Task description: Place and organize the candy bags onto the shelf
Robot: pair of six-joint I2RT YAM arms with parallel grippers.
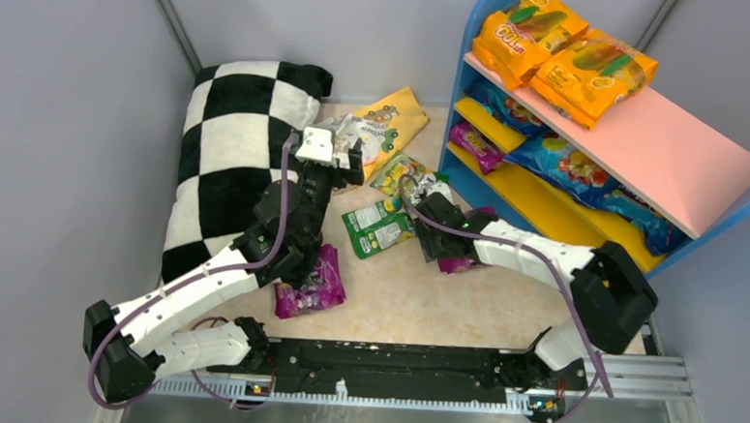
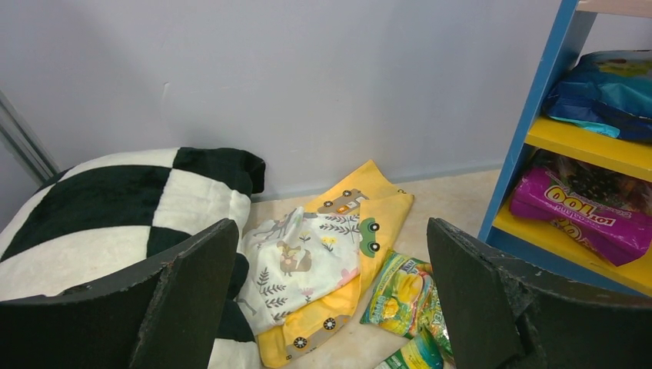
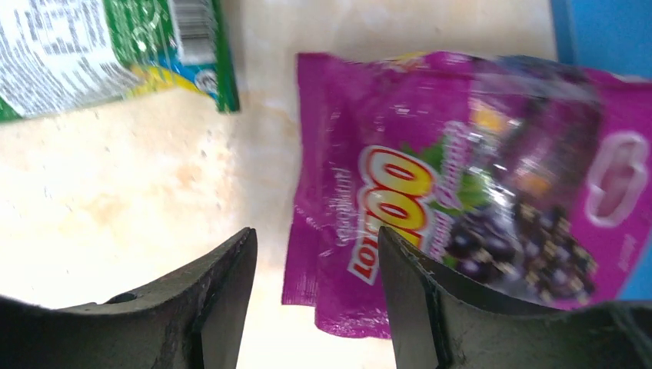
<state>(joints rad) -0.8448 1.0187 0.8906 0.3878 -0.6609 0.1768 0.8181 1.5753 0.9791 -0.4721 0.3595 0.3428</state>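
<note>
The blue-framed shelf (image 1: pixel 460 100) stands at the back right. Two orange candy bags (image 1: pixel 563 57) lie on its pink top, blue bags (image 1: pixel 567 163) and a purple bag (image 1: pixel 473 144) on its yellow boards. On the floor lie a green bag (image 1: pixel 378 229), a yellow-green bag (image 1: pixel 397 172) and a purple bag (image 1: pixel 311 286). My right gripper (image 3: pixel 315 307) is open, low over the edge of another purple bag (image 3: pixel 461 200), not holding it. My left gripper (image 2: pixel 330 307) is open and empty, above the patterned cloth and yellow-green bag (image 2: pixel 404 292).
A black-and-white checkered pillow (image 1: pixel 229 155) lies at the left, touching a folded yellow and white patterned cloth (image 1: pixel 380 125) by the back wall. Grey walls close in the left and back. The shelf's blue post (image 2: pixel 530 131) is to the right of my left gripper.
</note>
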